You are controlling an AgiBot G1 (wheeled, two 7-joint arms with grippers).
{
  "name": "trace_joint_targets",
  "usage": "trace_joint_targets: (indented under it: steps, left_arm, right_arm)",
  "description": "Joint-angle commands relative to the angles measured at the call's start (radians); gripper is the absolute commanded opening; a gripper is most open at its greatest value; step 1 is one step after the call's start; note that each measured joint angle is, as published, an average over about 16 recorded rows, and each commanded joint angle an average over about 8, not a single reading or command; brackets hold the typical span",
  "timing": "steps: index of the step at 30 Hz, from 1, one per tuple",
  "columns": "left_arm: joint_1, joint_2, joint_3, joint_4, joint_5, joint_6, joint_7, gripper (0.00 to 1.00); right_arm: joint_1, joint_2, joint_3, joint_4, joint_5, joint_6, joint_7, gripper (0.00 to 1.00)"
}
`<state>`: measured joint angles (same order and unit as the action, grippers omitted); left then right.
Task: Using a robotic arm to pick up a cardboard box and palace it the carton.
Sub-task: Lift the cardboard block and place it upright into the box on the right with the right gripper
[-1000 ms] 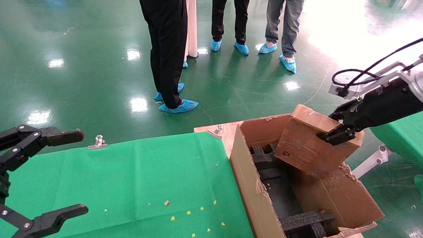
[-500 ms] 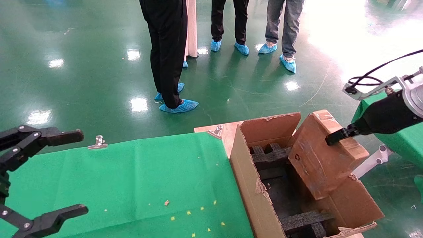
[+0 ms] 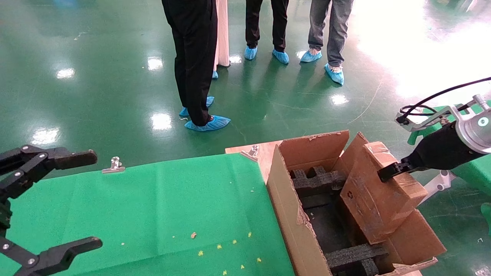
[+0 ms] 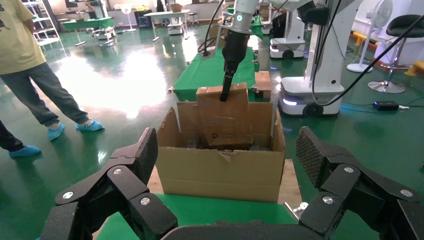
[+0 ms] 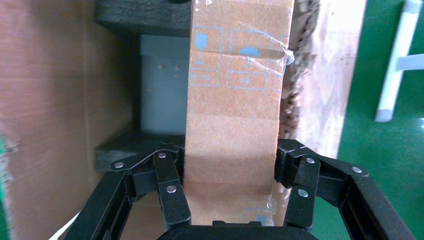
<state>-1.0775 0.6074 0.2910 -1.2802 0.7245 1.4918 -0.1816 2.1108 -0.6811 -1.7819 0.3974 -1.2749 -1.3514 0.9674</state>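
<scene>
The cardboard box (image 3: 379,195) is small, brown and scuffed, with a recycling mark. It stands tilted on end, its lower part inside the carton (image 3: 285,214) against the right wall. My right gripper (image 3: 387,172) is shut on the box's upper end; in the right wrist view its fingers (image 5: 167,185) press both sides of the box (image 5: 235,110). Black foam blocks (image 3: 314,180) lie in the carton. The left wrist view shows the white arm with teal ring (image 4: 239,12) over the carton (image 4: 220,170). My left gripper (image 3: 94,199) is open and empty at the far left.
A green cloth (image 3: 161,207) covers the table, held by metal clips (image 3: 114,165). The carton stands on a wooden board (image 3: 261,151) at the table's right end. Several people (image 3: 193,57) stand on the green floor beyond. Another green table (image 3: 472,172) is at the right.
My right gripper has moved right and down with the cardboard box. The box has turned more upright and sunk deeper along the carton's right wall. The left arm has not moved.
</scene>
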Motion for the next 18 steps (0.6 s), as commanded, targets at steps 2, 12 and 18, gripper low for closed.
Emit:
trace_joint_targets:
  steps: [2,12,18]
  left_arm:
    - [0.0,0.0,0.0,0.0,0.0,0.0,0.0,1.0]
    - [0.0,0.0,0.001,0.0,-0.001,0.0,0.0,1.0]
    - [0.0,0.0,0.001,0.0,-0.001,0.0,0.001,1.0]
  right_arm:
    - [-0.001,0.019,-0.006,0.06,-0.015,0.035,0.032,0.0]
    - [-0.007,0.118,-0.043,0.35,-0.13,0.24,0.255,0.0]
    - [-0.01,0.164,-0.069,0.513,-0.213,0.32,0.399,0.0]
